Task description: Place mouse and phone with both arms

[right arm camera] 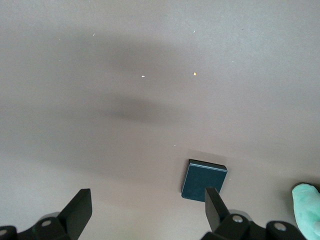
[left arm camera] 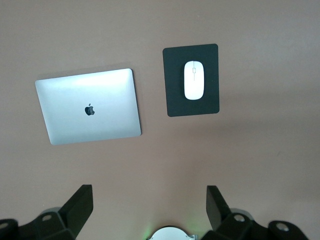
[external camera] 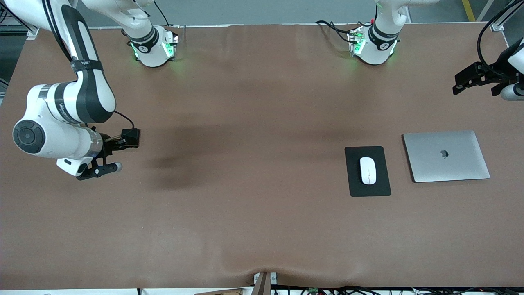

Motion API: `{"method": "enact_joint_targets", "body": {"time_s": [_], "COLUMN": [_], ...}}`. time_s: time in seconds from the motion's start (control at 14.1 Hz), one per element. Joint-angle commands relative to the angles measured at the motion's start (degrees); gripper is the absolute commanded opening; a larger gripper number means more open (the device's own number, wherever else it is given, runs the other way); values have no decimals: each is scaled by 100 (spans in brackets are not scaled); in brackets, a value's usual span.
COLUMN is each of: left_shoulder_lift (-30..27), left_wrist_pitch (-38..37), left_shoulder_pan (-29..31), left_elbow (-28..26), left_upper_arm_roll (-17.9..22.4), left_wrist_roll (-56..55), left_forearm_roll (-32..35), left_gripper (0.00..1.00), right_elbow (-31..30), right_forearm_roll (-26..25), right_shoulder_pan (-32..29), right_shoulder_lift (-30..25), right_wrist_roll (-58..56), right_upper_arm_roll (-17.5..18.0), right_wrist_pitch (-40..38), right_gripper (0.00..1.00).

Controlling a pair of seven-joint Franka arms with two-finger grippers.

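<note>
- Left hand (left arm camera: 147, 200): fingers spread, holding nothing. It hangs in the air over the worktop's (external camera: 262, 229) edge at the left arm's end. From that height its wrist view covers the whole desk set, so this arm looks to be waiting.
- Right hand (right arm camera: 147, 200): fingers spread, also empty. It hovers close to the edge at the right arm's end, about midway between the robots' edge and the camera's edge.
- Phone (right arm camera: 204, 180): lies flat on the worktop beneath the right hand, clear of both fingers. I cannot pick it out in the front view. My guess is that the right hand's open fingers are there to grasp it.
- Mouse (external camera: 368, 170): sits lengthwise in the middle of the pad (external camera: 353, 172), toward the left arm's end. It looks already put in its place.
- Laptop (external camera: 446, 155): lid closed, just beside the pad, closer to that end edge.
- Count: one mouse, one phone, one pad, one laptop, two hands.
</note>
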Motion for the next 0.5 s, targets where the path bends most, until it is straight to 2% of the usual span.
{"method": "enact_joint_targets", "body": {"time_s": [0.0,0.43], "left_shoulder_lift": [-64,-64], "left_wrist_pitch": [21,38], "left_shoulder_pan": [46,151], "left_elbow": [-82,-82], "left_upper_arm_roll": [51,60], "left_wrist_roll": [358,271], "left_forearm_roll": [-66,4], "left_gripper": [100,100], "right_elbow": [102,111], "right_forearm_roll": [135,127], "right_shoulder_pan": [106,185], "right_shoulder_lift": [73,73], "right_wrist_roll": [27,229], "right_upper_arm_roll": [-26,-26], "right_wrist_pitch": [-95,-183], "right_gripper": [100,100]}}
